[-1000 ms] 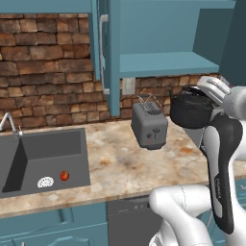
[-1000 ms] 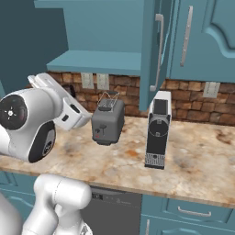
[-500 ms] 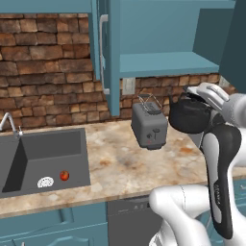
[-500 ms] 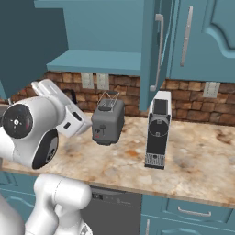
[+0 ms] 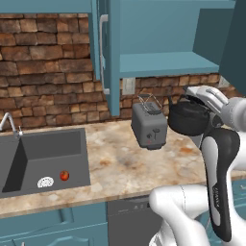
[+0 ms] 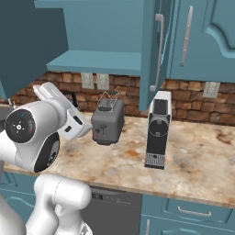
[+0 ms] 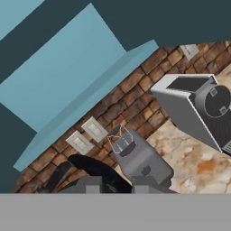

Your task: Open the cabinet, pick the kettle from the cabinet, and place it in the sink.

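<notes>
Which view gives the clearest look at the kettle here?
The left base view: the kettle hangs whole in the gripper, right of the toaster. The hand view catches just its dark handle arc; the right base view mostly hides it behind the arm.

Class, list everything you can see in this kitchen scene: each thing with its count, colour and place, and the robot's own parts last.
cabinets: several, teal, one open, on the wall above the counter and below it
kettle: one, black, held in the air right of the toaster
toaster: one, grey, on the counter
coffee machine: one, white and black, on the counter right of the toaster
sink: one, dark grey, at the counter's left
small red thing: one, in the sink
gripper: one, fingers shut on the kettle's handle
</notes>
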Motion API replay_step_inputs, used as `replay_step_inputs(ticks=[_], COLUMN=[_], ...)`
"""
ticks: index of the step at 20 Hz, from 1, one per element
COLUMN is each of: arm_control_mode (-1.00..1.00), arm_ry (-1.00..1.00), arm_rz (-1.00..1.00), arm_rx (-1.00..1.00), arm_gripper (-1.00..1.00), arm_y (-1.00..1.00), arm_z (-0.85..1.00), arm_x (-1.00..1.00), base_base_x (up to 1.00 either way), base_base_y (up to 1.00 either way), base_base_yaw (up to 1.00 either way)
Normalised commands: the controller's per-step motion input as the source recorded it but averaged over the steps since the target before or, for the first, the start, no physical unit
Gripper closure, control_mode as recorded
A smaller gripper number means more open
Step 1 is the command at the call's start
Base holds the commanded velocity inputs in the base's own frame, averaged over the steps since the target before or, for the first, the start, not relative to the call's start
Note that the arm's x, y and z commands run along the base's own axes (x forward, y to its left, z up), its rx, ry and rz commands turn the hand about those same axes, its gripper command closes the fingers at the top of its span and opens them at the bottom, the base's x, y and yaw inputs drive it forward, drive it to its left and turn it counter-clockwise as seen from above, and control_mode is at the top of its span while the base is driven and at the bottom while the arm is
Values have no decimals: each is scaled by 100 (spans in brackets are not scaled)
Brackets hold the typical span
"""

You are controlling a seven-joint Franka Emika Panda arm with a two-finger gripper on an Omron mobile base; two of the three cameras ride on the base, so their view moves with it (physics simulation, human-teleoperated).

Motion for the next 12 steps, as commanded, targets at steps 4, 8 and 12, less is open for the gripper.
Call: replay_step_inputs(ticks=[4, 8, 12], arm_control_mode=[-100, -100, -100], arm_ry=[0, 0, 0], arm_rz=[0, 0, 0], arm_rx=[0, 0, 0], arm_gripper=[100, 100, 100], arm_y=[0, 0, 0], arm_z=[0, 0, 0], arm_x=[0, 0, 0], base_base_x=[0, 0, 0], base_base_y=[0, 0, 0], base_base_yaw=[0, 0, 0])
